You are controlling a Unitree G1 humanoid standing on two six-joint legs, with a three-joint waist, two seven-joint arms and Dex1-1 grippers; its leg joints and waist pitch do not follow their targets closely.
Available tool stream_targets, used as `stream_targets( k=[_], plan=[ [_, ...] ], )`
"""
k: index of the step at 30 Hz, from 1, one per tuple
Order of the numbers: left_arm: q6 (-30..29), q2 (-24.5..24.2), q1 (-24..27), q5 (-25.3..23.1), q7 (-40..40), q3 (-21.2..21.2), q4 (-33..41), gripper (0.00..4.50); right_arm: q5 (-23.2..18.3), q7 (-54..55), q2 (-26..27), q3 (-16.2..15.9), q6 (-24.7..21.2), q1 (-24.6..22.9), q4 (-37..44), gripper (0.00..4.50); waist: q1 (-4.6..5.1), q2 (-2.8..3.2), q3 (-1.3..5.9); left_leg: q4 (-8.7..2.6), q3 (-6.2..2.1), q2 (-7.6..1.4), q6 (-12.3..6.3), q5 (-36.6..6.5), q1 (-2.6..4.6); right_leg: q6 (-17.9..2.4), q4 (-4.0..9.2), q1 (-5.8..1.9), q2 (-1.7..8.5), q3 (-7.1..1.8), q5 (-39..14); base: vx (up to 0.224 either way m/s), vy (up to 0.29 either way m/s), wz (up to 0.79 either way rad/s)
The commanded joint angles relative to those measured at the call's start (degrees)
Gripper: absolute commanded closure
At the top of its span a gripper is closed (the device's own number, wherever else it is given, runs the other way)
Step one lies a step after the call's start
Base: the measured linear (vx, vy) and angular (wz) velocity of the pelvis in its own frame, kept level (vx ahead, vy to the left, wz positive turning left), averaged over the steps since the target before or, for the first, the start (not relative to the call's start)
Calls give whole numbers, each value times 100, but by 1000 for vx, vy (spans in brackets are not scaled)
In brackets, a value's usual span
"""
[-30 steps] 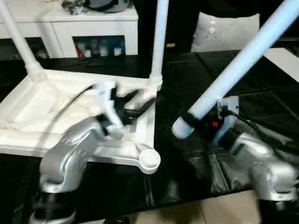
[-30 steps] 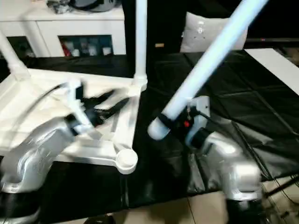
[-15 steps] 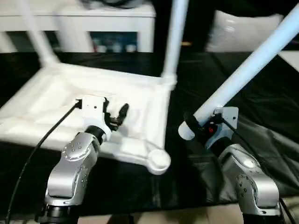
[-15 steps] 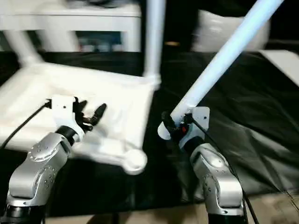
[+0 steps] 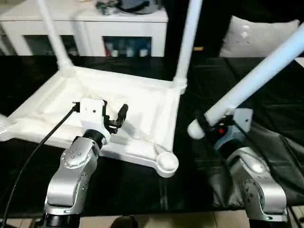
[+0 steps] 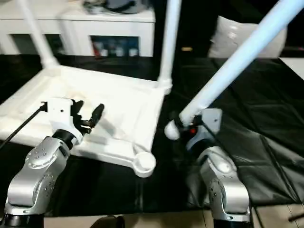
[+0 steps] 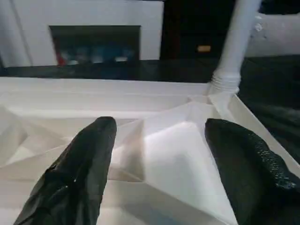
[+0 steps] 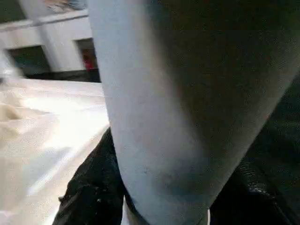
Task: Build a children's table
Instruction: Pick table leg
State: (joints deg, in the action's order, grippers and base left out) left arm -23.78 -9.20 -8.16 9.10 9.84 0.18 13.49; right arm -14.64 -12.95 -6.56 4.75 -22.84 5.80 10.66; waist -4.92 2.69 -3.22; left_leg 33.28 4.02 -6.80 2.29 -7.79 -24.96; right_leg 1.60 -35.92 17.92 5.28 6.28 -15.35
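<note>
Over the black-covered worktable (image 5: 118, 190), from the head camera's left eye, the table top (image 5: 109, 102) lies upside down, ribs facing up. Two legs are already seated and stand straight up from the far corners: one at the far left (image 5: 52, 33), one at the far right (image 5: 187, 42). The near right corner socket (image 5: 166, 164) gapes empty, so that one is not yet done. At the left edge a white nub pokes out, and I can't tell whether that corner has its leg. The left gripper (image 5: 114, 118) hovers over the underside with its black fingers spread and nothing between them. The right gripper (image 5: 211, 124) clamps the loose leg (image 5: 256, 76) near its low end. That leg's long axis runs on a slant, one end low and toward the table top, the other end rising up and away to the right.

From the right eye, same story: the low end of the held leg hangs beside the top's right edge, near the open socket but not over it. By my reckoning at least this one leg is left to fit.

Through the left wrist camera, both fingers (image 7: 75, 173) stand wide apart over the ribbing, with the far right leg upright beyond them.

Through the right wrist camera, the held leg looms pale and close, dark fingers (image 8: 91, 192) wrapped on either side of it, the white underside off beyond.
</note>
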Motion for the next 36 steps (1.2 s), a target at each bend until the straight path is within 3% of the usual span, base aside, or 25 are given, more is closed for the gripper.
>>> stream_targets(
  k=[1,6,10,11,12,14,15,16,17,18,19,20,21,22,23,25,26,27,28,30,32,33,34,35,36],
  plan=[
    [17,-91,63,-60,88,-58,156,109,-45,-75,-63,21,-238,29,86,260,-3,-21,374,-473,-131,-450,233,-1742,160,-728,424,-127,485,-288,415,0,0,0],
    [12,-165,75,-118,179,-197,171,109,-408,-425,-30,-21,-180,-209,214,260,-43,-39,268,-453,147,-517,163,-3252,332,-484,818,-175,462,-369,-2997,0,0,0],
    [1,-136,65,-91,214,-208,165,109,-319,-425,-109,-181,-294,-230,224,260,18,12,220,-525,149,-546,258,-3861,521,-349,890,-201,310,-291,-3230,17,13,1],
    [2,-141,65,-87,218,-216,170,109,-306,-452,-129,-216,-311,-246,255,260,-114,56,290,-535,107,-182,-289,-3173,11,-53,1034,-742,507,6,-3324,93,53,34],
    [3,-149,66,-88,226,-230,178,109,-285,-467,-132,-238,-278,-270,281,260,25,-39,290,-401,42,-211,-584,-2659,-34,-157,1147,-833,598,63,-3153,93,53,34],
    [6,-162,75,-88,239,-253,191,109,-306,-485,-91,-215,-220,-308,309,260,37,8,300,-403,39,-188,-806,-2198,36,-224,1187,-898,493,180,-2717,160,46,56],
    [51,-134,94,-57,261,-251,196,109,-306,-488,-85,-183,-142,-312,293,260,296,265,479,-474,-306,-524,-1129,-1882,1045,-296,559,-308,-150,178,-1444,194,41,57],
    [79,-111,102,-38,277,-246,196,109,-313,-487,-95,-168,-93,-309,278,260,481,175,507,-437,-691,-759,-1599,-1332,1286,-286,132,28,-240,86,-973,212,26,29],
    [33,-123,109,-77,280,-279,203,109,-322,-483,-122,-159,-71,-300,258,260,417,102,542,-233,-807,-943,-2315,307,1286,-104,-190,320,-153,-156,-640,139,15,10],
    [-9,-137,107,-112,277,-305,204,109,-323,-469,-136,-145,-58,-288,239,260,290,25,503,-75,-692,-1008,-2531,2336,1040,159,-325,512,-5,-423,-35,139,15,10],
    [-22,-145,105,-123,283,-320,199,109,-327,-459,-143,-137,-59,-281,229,260,203,-45,502,-22,-468,-897,-2236,4218,775,385,-174,481,136,-644,1001,77,1,12],
    [-17,-142,104,-110,292,-320,191,109,-327,-448,-151,-128,-66,-270,220,260,203,-45,502,-22,-468,-897,-2236,4218,775,385,-174,481,136,-644,1001,0,0,0],
    [51,-170,120,-102,360,-359,191,109,-308,-453,-177,-126,-70,-245,194,260,127,-431,486,297,-3,-122,-1365,2452,280,257,265,337,482,-984,2696,0,0,0],
    [70,-180,128,-103,383,-376,197,109,-303,-456,-182,-125,-69,-238,182,260,48,-379,423,267,69,-88,-1079,1191,185,182,318,250,685,-1033,2813,-28,-53,11],
    [97,-182,133,-113,390,-390,202,109,-298,-459,-185,-122,-67,-228,165,260,13,-358,437,85,17,-253,-675,-251,209,-37,335,76,781,-944,2353,-42,-63,7],
    [68,-189,118,-133,381,-402,191,109,-295,-450,-177,-126,-94,-216,149,260,51,-233,359,-163,-5,-435,-303,-1364,380,-700,356,186,420,-727,794,-59,-55,8],
    [61,-191,117,-137,380,-404,190,109,-295,-448,-176,-128,-99,-215,147,260,153,-101,296,-387,-140,-636,135,-2475,463,-939,331,214,158,-613,-370,-89,-35,1],
    [61,-208,109,-158,393,-425,187,109,-286,-437,-167,-141,-118,-208,137,260,283,2,250,-614,-395,-908,591,-3765,523,-773,220,245,-13,-513,-925,-89,-35,1],
    [83,-211,108,-161,413,-433,186,109,-280,-432,-164,-151,-113,-207,130,260,294,56,247,-726,-484,-1040,758,-4353,564,-616,150,262,-59,-442,-985,-92,-36,0],
    [93,-226,100,-170,445,-452,180,109,-263,-416,-163,-165,-100,-201,116,260,271,59,224,-1164,-621,-1320,556,-5112,448,-363,-459,233,-136,-324,-562,-93,-65,6],
    [75,-218,77,-135,458,-433,150,109,-245,-370,-178,-157,-78,-170,100,260,213,-24,213,-1211,-518,-1279,99,-5129,389,-399,-646,265,-103,-435,-645,-82,-169,12],
    [88,-230,62,-128,486,-428,124,109,-231,-363,-194,-143,-54,-149,89,260,196,-167,291,-945,-373,-963,-305,-4575,417,-541,-312,207,26,-675,-952,-77,-206,13],
    [95,-237,58,-111,517,-427,112,109,-225,-365,-201,-136,-33,-141,87,260,239,-290,341,-510,-181,-550,-394,-3843,368,-987,253,205,213,-837,-1200,-77,-244,-1],
    [107,-268,54,-47,619,-427,94,109,-216,-372,-214,-115,0,-127,85,260,-55,-472,291,927,346,50,-548,-1711,286,-1188,1044,277,724,-945,-3446,-88,-232,-12],
    [120,-291,58,34,714,-412,91,109,-226,-382,-218,-94,4,-122,90,260,-119,-520,275,987,249,78,-452,-577,-71,-180,888,163,568,-1101,-4204,-88,-232,-12]
  ],
)
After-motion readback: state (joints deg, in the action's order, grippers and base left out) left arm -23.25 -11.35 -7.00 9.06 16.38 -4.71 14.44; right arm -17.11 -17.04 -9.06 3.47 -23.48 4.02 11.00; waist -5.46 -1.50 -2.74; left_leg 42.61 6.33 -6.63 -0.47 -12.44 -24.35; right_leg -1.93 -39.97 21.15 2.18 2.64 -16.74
